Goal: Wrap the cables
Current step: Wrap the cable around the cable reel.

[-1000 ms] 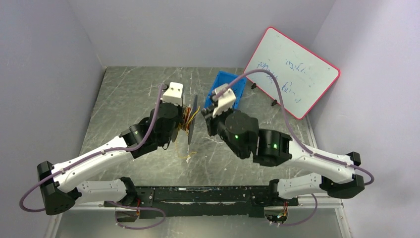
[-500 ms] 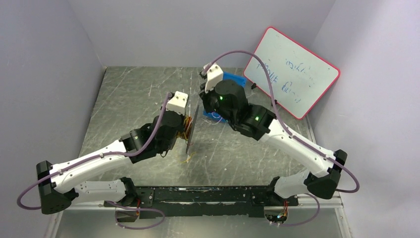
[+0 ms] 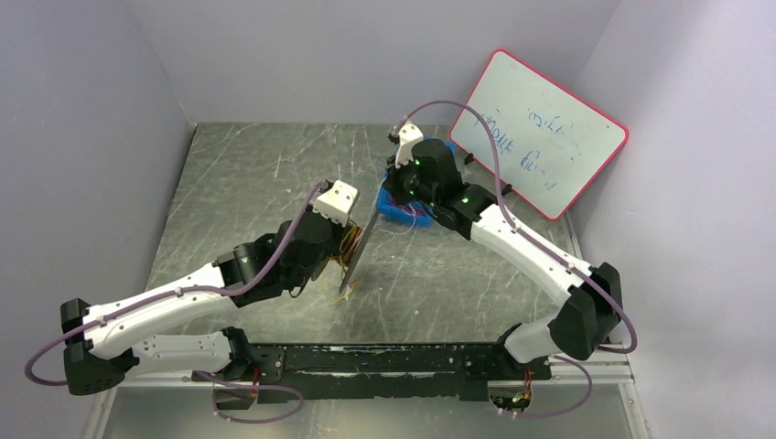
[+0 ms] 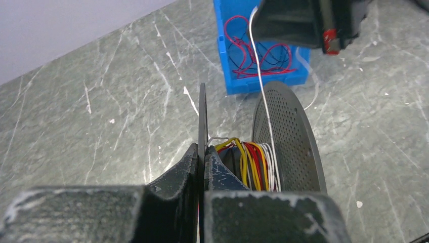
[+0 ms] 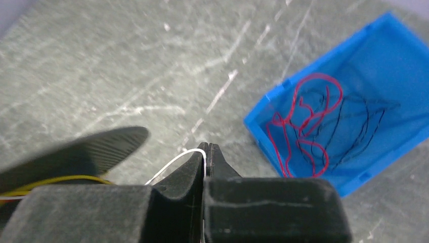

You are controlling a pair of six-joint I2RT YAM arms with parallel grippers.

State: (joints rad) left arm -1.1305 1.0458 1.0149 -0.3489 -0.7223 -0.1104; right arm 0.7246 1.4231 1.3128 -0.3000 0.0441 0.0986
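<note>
Grip, left: left gripper [image 4: 202,152] has its fingers pressed onto the thin flange of the spool [image 4: 288,136], pinching it edge-on at lower centre of the left wrist view.
Spool: one, with two flanges (thin one in the jaws, perforated one just right of it) and a hub between. In the top view it shows as a slanted dark line mid-frame.
Cables, wound: yellow, red and white turns [image 4: 253,164] sit side by side on the hub. Several of each, too fine to count.
Cables, live: one white strand [image 4: 260,76] leaves the hub and runs straight up-frame to the right gripper [image 5: 206,149]. It looks taut.
Grip, right: fingers pressed together, pinching that white strand at the tips. The strand arcs off to lower left in the right wrist view.
Key relation: the strand's long axis lies in the plane of the flanges, across the hub axis, pointing from the hub to upper centre. The right arm has the free end and the left has only the spool.
Next move, my read: the right gripper circles the hub and keeps the strand inside the flange gap. If it drifts sideways, the strand rides over the perforated rim.
Bin: one blue bin [image 4: 263,85] beside the right gripper. Loose red strands [image 5: 298,126] and dark ones [image 5: 359,121] lie tangled inside, a few of each, no exact count.
Far: one whiteboard [image 3: 540,128], upper right of the top view.
</note>
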